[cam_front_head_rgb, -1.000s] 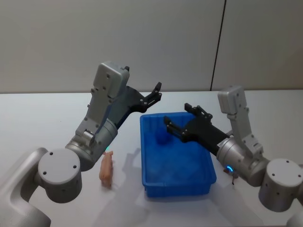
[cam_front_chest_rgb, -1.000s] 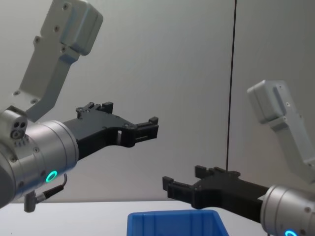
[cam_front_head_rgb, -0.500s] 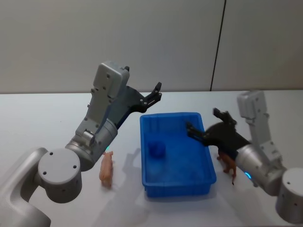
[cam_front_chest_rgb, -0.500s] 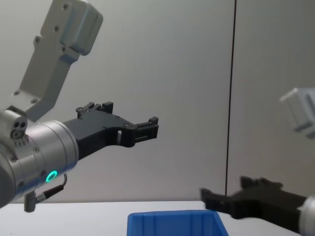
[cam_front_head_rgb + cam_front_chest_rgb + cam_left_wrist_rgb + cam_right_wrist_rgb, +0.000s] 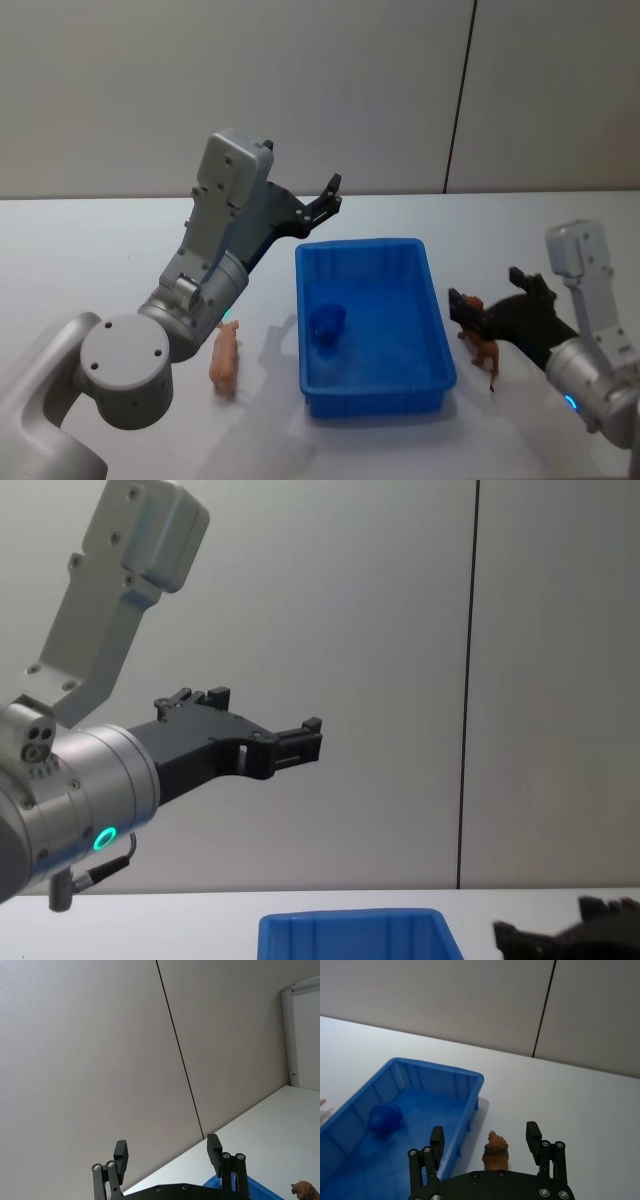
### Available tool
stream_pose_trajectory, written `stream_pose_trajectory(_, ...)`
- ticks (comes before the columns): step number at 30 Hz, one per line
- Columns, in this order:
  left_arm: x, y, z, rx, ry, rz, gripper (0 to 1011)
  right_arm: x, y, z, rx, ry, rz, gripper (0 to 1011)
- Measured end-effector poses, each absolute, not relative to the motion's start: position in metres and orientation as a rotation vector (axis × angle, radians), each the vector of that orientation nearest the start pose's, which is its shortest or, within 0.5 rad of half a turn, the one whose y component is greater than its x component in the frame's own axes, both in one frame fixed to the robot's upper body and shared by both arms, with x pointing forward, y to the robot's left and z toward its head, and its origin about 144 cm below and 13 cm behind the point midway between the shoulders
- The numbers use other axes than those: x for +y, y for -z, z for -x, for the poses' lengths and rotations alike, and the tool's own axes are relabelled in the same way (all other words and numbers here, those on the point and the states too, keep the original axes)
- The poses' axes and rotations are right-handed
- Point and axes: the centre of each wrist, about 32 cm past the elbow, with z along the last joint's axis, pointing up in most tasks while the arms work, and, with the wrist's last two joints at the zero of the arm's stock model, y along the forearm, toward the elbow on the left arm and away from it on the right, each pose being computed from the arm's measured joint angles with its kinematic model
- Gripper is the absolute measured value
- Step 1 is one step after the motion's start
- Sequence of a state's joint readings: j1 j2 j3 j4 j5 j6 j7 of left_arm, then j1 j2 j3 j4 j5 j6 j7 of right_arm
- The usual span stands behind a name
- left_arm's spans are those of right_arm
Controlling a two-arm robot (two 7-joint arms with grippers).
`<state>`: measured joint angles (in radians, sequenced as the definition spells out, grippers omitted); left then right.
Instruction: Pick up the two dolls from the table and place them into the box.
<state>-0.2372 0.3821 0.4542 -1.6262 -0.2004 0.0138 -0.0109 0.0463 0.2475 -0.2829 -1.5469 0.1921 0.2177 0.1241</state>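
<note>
Two dolls flank the box [image 5: 360, 243]: pink doll [image 5: 226, 358], brown doll [image 5: 483, 347]. Right pincer [image 5: 485, 1133], open, lines up on the brown doll; closing off-centre may topple it. Left pincer [image 5: 167, 1144] hangs open.

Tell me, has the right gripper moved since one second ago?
Yes. In the head view the right gripper left its place over the blue bin and now hangs right of it, by the brown animal doll.

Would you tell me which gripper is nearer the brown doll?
Right. The right gripper, fingers open, is close above the brown doll; the left gripper is raised, across the box.
</note>
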Motion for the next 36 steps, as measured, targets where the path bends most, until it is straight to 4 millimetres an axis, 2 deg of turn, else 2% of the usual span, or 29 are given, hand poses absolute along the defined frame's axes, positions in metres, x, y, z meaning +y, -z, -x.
stream_pose_trajectory(16,0.198,-1.204,-0.492,-0.268,-1.124,-0.061,1001,-0.227,-1.121,-0.456,0.193,1.215,0.339,1001)
stream_pose_trajectory(36,0.198,-1.204,-0.492,-0.268,-1.124,-0.061,1001,-0.231,-1.093,-0.469,0.231,1.186,0.423,1001)
